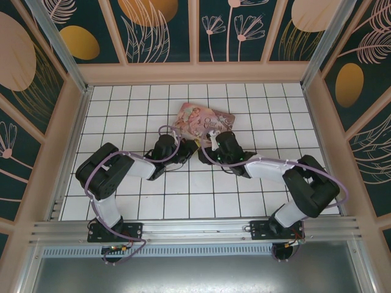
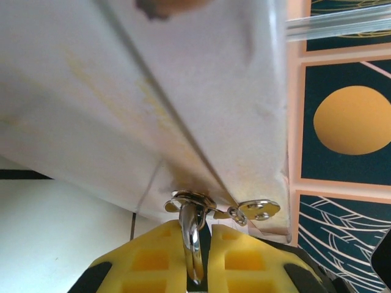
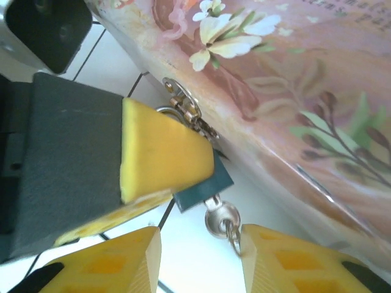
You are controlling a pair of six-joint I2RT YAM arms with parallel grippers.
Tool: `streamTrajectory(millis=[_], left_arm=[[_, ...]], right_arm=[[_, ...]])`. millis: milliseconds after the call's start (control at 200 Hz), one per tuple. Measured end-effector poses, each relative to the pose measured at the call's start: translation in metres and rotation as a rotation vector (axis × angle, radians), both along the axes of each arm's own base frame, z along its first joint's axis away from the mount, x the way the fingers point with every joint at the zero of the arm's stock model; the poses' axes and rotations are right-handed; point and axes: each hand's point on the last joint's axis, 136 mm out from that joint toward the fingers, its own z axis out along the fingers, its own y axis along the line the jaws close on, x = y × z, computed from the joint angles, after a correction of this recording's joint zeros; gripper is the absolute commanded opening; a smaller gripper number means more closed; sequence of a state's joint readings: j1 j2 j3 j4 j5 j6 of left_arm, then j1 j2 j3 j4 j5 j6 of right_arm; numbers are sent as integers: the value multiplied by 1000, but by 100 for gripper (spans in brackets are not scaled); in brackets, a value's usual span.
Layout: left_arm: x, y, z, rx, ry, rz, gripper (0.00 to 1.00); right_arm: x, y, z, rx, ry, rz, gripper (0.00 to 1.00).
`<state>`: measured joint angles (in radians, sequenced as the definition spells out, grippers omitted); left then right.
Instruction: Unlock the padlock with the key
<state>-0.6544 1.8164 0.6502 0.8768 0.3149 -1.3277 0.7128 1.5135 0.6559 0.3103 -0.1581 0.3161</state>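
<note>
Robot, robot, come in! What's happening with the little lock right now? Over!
Left gripper shut on the padlock at the tin box. Right gripper open around the key. Key head pokes from padlock's underside. Nothing blocking.

The top external view is bright and evenly lit from overhead, sharp across the white tiled counter [image 1: 140, 204], with only soft, short shadows under the arms [image 1: 110, 174] and slight bowing of straight lines toward the edges. In the left wrist view the tin box [image 2: 122, 91] is so near that its side is blurred and washed pale, while the padlock [image 2: 191, 238] shackle glints. The right wrist view is bright too, the counter blown out to white and the right gripper [image 3: 200, 244] soft-edged.
</note>
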Motion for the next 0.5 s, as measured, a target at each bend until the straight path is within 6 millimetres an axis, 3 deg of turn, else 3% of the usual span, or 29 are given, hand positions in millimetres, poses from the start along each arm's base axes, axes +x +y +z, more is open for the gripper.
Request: streamTrajectory(millis=[160, 340, 495], left_arm=[[-3, 2, -7, 31, 6, -11, 0], [2, 4, -3, 46, -37, 3, 26], [-10, 6, 5, 59, -63, -38, 53]], right_arm=[[-3, -8, -7, 75, 61, -45, 41], [10, -12, 0, 185, 114, -76, 41], [52, -37, 1, 251, 120, -189, 41]])
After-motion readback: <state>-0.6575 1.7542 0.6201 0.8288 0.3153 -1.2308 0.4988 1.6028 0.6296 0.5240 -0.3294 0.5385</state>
